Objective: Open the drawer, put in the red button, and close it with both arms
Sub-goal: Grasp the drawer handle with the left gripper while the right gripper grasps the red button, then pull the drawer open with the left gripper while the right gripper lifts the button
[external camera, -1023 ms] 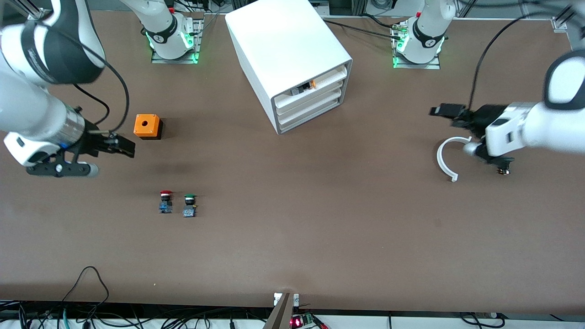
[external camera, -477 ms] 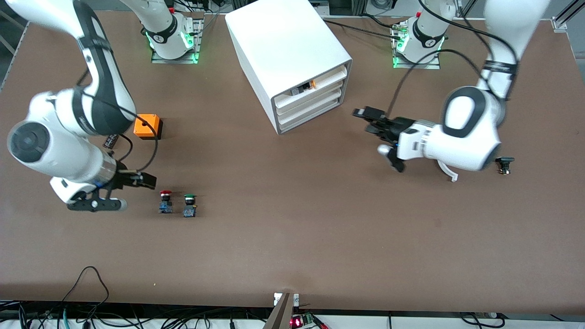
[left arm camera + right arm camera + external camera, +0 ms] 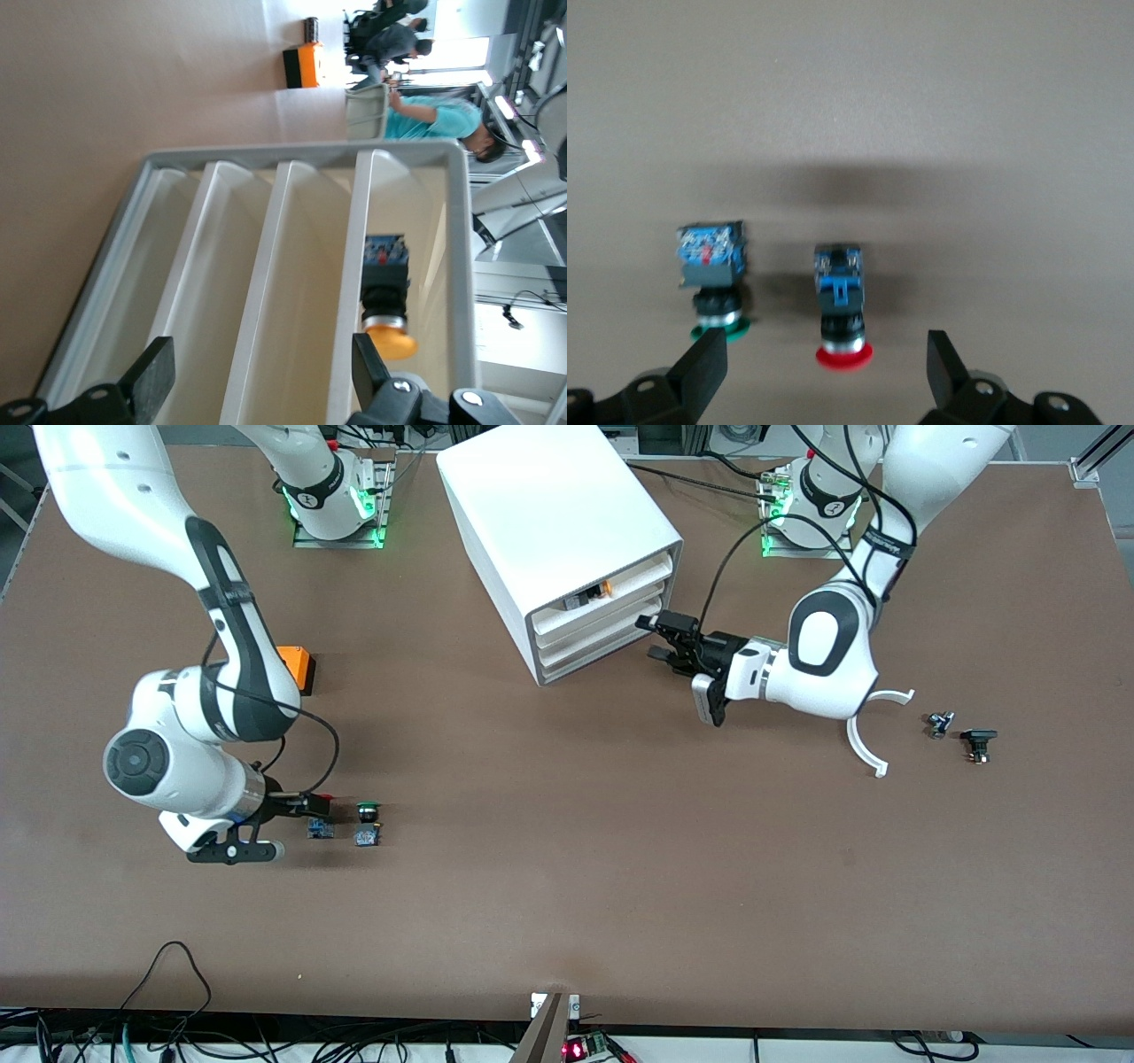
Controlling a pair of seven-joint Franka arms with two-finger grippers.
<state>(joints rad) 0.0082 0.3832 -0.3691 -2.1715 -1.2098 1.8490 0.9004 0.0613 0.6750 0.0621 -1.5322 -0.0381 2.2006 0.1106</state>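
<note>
Red button (image 3: 843, 305) lies below open right hand (image 3: 824, 376) fingers; no legible writing.

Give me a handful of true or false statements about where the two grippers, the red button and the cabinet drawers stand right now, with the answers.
1. The right gripper holds the red button off the table. False: its fingers are open above it and the button lies on the table.
2. The left gripper is open at the front of the cabinet. True.
3. The drawer is pulled fully out. False: it sits in.
4. The green button lies beside the red one. True.
</note>
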